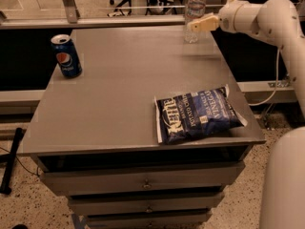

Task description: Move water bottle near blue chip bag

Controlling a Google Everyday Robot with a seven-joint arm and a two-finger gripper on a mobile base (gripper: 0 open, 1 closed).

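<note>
Approach step: gripper [196,25] up against water bottle [195,4], far desk [124,80] edge; can't tell grip state. Next: clamp, lift, set down beside blue chip bag [198,113].

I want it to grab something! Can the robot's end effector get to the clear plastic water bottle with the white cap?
Probably yes. The end effector hovers right at the clear, ribbed plastic water bottle at the grey table's far edge, with nothing between them.

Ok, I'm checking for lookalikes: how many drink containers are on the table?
2: the water bottle at the far edge, with the gripper right beside it, and the Pepsi can far left. None appears hidden.
</note>
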